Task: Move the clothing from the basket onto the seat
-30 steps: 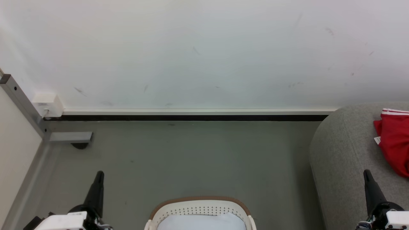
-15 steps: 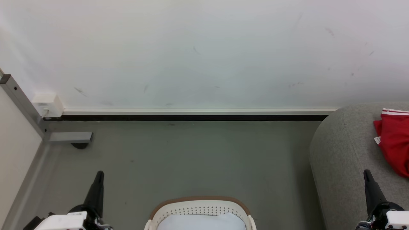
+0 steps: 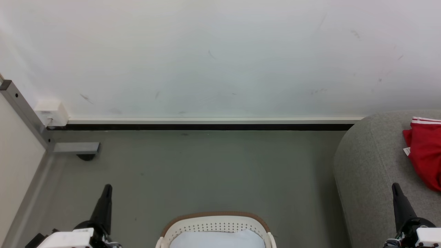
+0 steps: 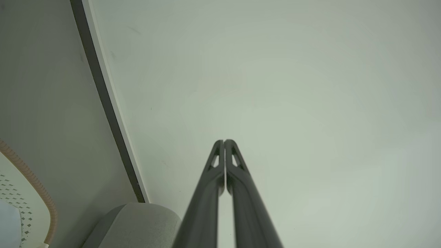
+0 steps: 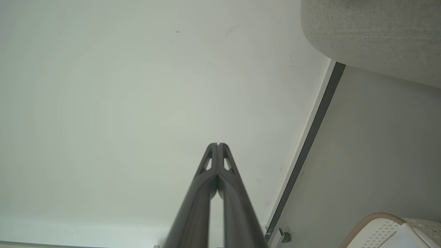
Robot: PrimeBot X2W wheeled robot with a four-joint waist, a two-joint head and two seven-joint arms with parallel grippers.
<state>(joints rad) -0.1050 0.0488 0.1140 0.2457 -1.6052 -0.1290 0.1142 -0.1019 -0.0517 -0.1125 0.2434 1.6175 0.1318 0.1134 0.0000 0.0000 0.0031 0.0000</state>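
Observation:
A bright red garment (image 3: 426, 156) with white stripe trim and a small white label lies on the light grey seat (image 3: 372, 165) at the right edge of the head view. The cream perforated basket (image 3: 215, 225) with a brown rim stands on the floor at the bottom centre, only its pale liner showing inside. My left gripper (image 3: 107, 188) is shut at the lower left, left of the basket. My right gripper (image 3: 395, 187) is shut at the lower right, over the seat's near part. In the wrist views both grippers (image 4: 224, 142) (image 5: 218, 145) hold nothing, fingertips together, pointing at the wall.
A white wall with a dark baseboard (image 3: 206, 126) runs across ahead. A grey metal frame leg (image 3: 74, 147) and a white wall box (image 3: 51, 113) sit at the left. Grey floor (image 3: 206, 172) stretches between basket and wall.

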